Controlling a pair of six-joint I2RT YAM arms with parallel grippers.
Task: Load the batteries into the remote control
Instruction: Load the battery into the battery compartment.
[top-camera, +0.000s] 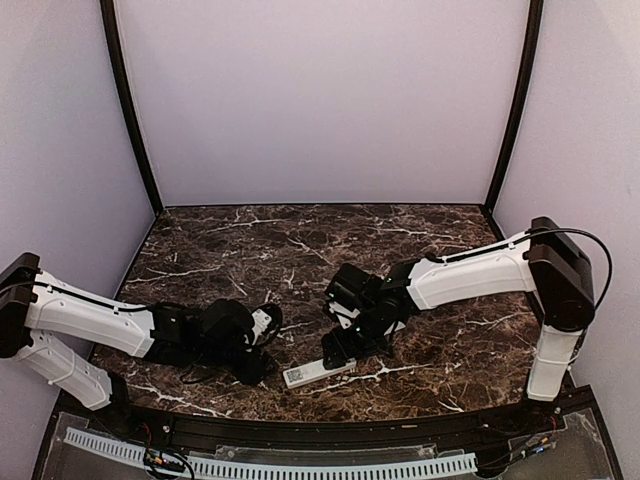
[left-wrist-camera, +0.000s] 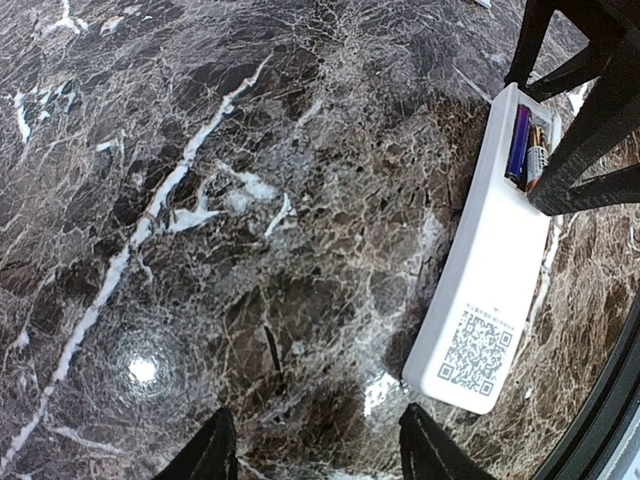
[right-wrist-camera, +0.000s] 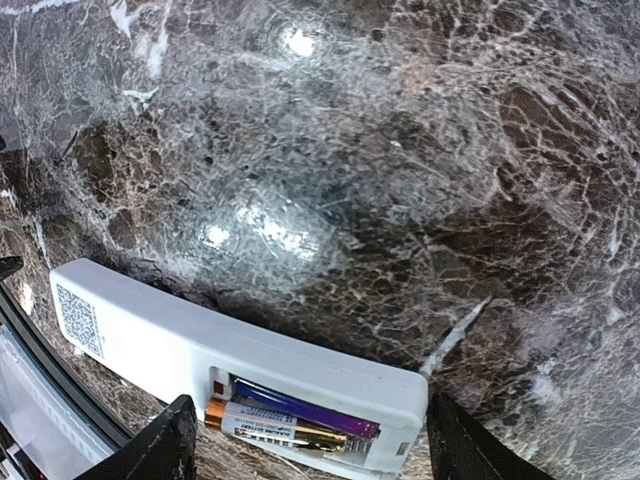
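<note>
Remote control (left-wrist-camera: 480, 290): lying label-up on marble table (top-camera: 250, 250), batteries (right-wrist-camera: 295, 415) sitting in open bay (right-wrist-camera: 216, 384). R gripper (right-wrist-camera: 308, 440) straddling bay, L gripper (left-wrist-camera: 315, 420) hovering by label end, both gaping. Seating step, prob.; next needing press-down.

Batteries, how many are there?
2. Both lie side by side in the open slot of the remote: a purple battery and an orange-tipped battery beside it. Others may be hidden.
</note>
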